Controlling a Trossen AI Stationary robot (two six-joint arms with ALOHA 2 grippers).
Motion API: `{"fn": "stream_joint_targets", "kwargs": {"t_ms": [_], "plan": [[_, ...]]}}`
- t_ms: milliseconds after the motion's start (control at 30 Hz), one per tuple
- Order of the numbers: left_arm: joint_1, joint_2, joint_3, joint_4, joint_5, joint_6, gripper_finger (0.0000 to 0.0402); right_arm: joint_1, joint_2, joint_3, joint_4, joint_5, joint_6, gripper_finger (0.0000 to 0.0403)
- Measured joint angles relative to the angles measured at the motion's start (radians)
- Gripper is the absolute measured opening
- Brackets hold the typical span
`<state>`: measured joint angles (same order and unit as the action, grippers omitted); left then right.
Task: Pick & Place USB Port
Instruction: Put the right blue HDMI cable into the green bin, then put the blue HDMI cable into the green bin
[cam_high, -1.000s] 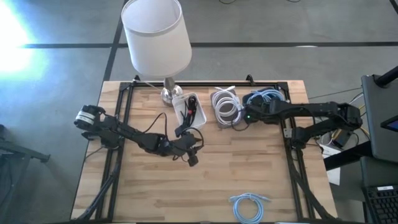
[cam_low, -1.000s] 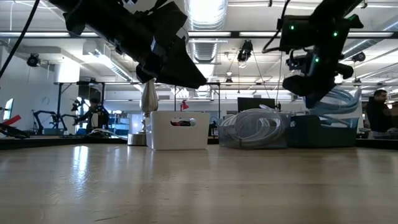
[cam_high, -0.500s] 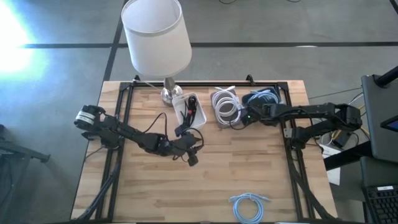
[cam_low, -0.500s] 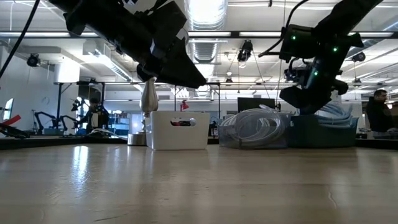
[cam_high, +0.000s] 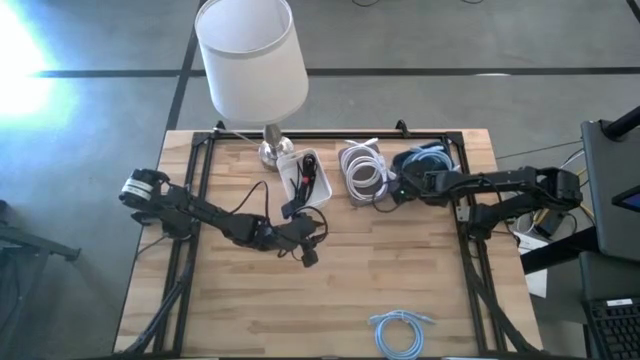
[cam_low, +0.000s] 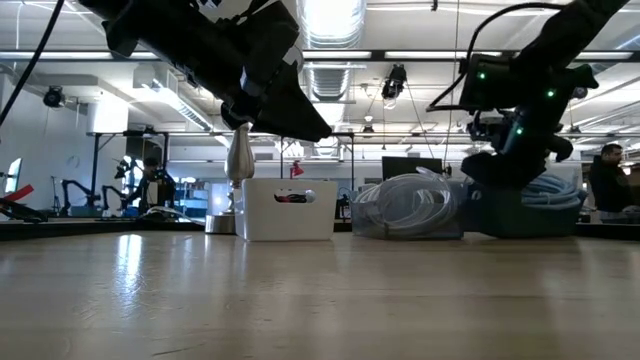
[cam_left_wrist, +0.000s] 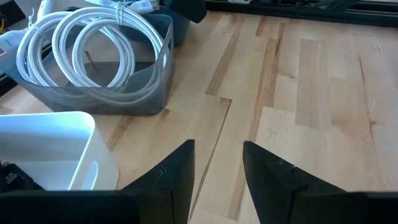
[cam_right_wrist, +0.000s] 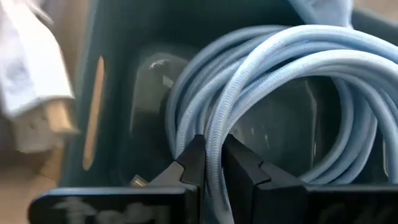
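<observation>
Wooden plank table (cam_high: 400, 270), black frame rails at edges; grey floor around. Lamp (cam_high: 250, 55) with white shade at back edge. White bin (cam_high: 305, 178), clear bin of white cables (cam_high: 362, 172), dark bin (cam_low: 520, 210) in row at back. Blue cable coil (cam_right_wrist: 273, 81) in dark bin; right gripper (cam_right_wrist: 211, 163) inside bin, fingers narrow, pinched on cable strand. Left gripper (cam_left_wrist: 217, 168) above mid-table, fingers parted, holding nothing. Second blue cable (cam_high: 402, 328) at front edge. Open hall behind, ceiling lights, person (cam_low: 608, 178) at far right.
</observation>
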<state>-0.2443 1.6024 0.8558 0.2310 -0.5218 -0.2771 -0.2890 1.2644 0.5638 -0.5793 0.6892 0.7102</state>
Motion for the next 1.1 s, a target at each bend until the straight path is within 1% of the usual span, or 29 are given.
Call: {"fn": "stream_joint_targets", "kwargs": {"t_ms": [300,467,633,833,1000,1100], "plan": [[0.0,0.0,0.0,0.0,0.0,0.002,0.014,0.001,0.0,-0.008,0.0,-0.005,-0.029,0.0095],[0.0,0.0,0.0,0.0,0.0,0.002,0.014,0.001,0.0,0.002,0.007,-0.007,-0.034,0.0118],[0.0,0.0,0.0,0.0,0.001,0.001,0.014,0.001,0.0,0.03,0.008,-0.013,-0.069,0.0131],[0.0,0.0,0.0,0.0,0.001,0.001,0.014,0.016,0.0,0.094,0.006,-0.041,-0.104,0.0138],[0.0,0.0,0.0,0.0,0.001,0.001,0.014,0.055,0.0,0.153,0.003,-0.09,-0.146,0.0142],[0.0,0.0,0.0,0.0,0.001,0.001,0.014,0.087,0.0,0.18,0.001,-0.1,-0.16,0.014]]}}
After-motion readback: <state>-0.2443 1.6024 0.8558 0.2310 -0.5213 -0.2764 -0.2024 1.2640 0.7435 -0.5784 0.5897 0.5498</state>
